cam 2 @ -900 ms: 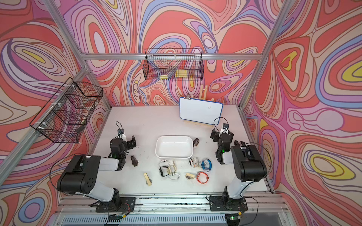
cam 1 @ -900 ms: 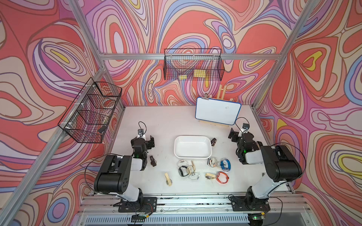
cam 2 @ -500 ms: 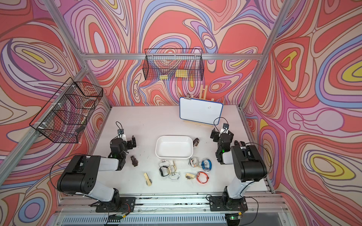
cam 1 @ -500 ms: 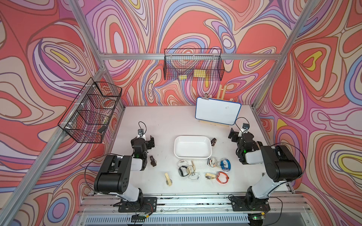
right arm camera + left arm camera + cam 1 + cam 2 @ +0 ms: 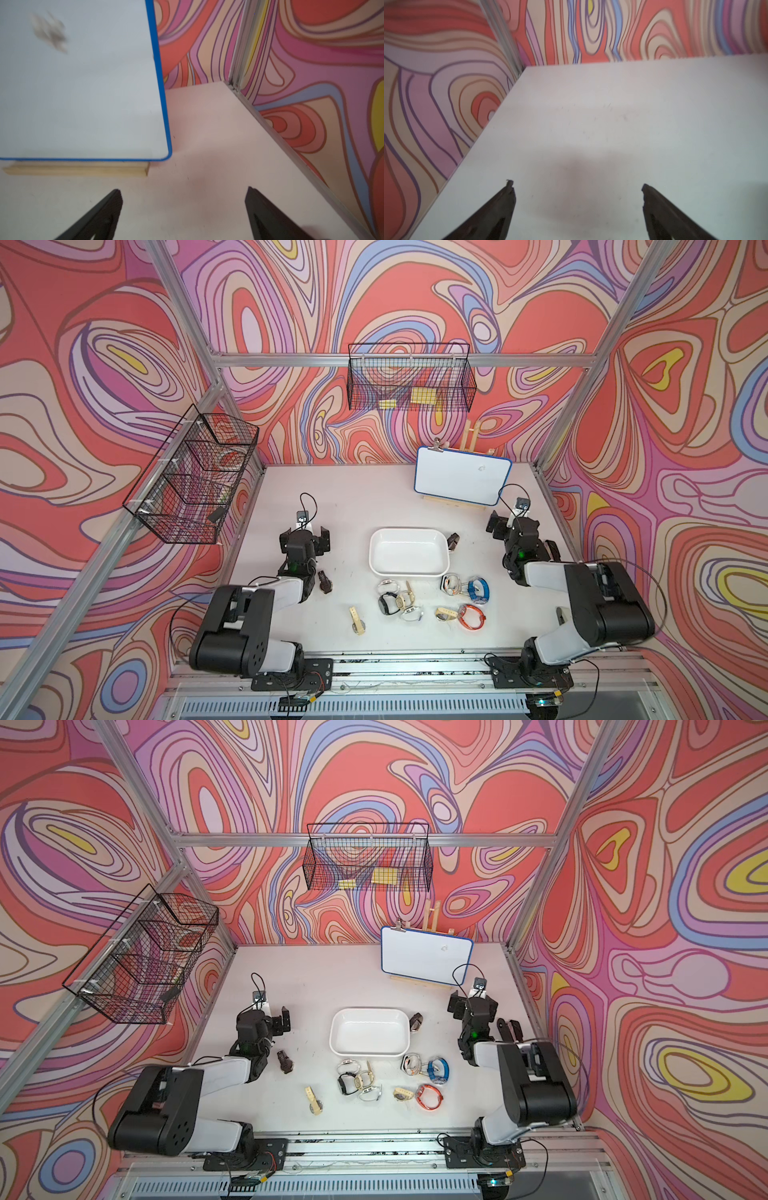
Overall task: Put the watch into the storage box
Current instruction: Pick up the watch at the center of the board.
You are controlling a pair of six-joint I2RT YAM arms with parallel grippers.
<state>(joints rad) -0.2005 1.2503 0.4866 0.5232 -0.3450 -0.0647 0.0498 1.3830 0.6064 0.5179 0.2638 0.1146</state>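
Note:
The white storage box (image 5: 375, 552) (image 5: 333, 1032) sits mid-table with nothing in it. Several watches lie on the table in front of it, among them a blue one (image 5: 478, 590) and an orange one (image 5: 471, 617). One dark watch (image 5: 325, 581) lies beside my left arm, and another (image 5: 453, 541) lies just right of the box. My left gripper (image 5: 304, 534) (image 5: 576, 184) hovers left of the box, open and holding nothing. My right gripper (image 5: 521, 529) (image 5: 183, 189) is at the far right, also open over bare table.
A blue-edged whiteboard (image 5: 461, 475) (image 5: 83, 83) stands on a wooden easel behind the right gripper. Black wire baskets hang on the left wall (image 5: 191, 485) and on the back wall (image 5: 409, 381). Patterned walls enclose the table on three sides.

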